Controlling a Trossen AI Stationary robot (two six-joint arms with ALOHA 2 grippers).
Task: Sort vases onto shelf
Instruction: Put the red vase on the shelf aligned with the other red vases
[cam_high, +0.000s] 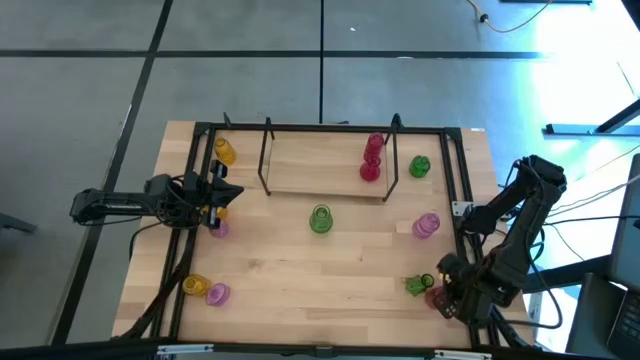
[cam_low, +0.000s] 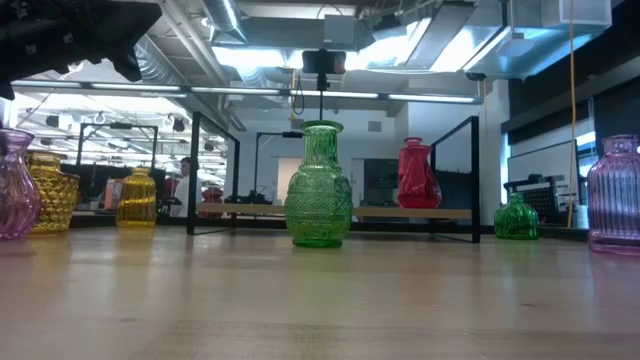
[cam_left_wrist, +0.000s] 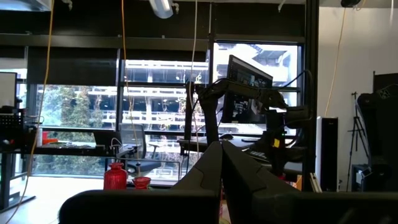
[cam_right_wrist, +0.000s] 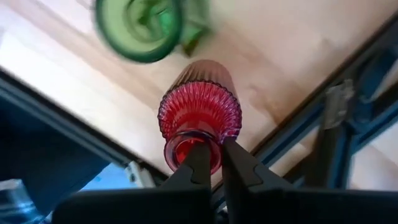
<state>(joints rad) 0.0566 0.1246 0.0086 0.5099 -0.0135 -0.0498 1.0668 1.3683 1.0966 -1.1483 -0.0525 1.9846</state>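
Note:
My right gripper (cam_right_wrist: 214, 155) is shut on a red ribbed vase (cam_right_wrist: 199, 109) at the table's near right corner (cam_high: 437, 297), with a green vase (cam_high: 418, 285) just beside it. My left gripper (cam_left_wrist: 221, 163) is shut and holds nothing. It hovers at the table's left side (cam_high: 215, 195), above a pink vase (cam_high: 218, 228). Two red vases (cam_high: 371, 158) stand on the shelf (cam_high: 310, 165). The other vases stand on their bases on the table: green (cam_high: 320, 219), pink (cam_high: 426, 226), green (cam_high: 419, 166), yellow (cam_high: 224, 152), and a yellow and pink pair (cam_high: 205, 290). My right gripper pinches the red vase at the rim of its mouth (cam_right_wrist: 180, 144), coming from above and pointing down. One finger (cam_right_wrist: 198, 163) lies over the opening and the other (cam_right_wrist: 236, 163) sits outside the neck. The vase is upright below the fingers; whether its base is on the table cannot be told.
A black metal frame (cam_high: 200, 240) borders the tabletop, and its right rail (cam_high: 465, 180) runs close by my right arm. The shelf's black uprights (cam_high: 266, 150) stand at both ends of the board. Bare wood lies between the centre green vase and the near edge.

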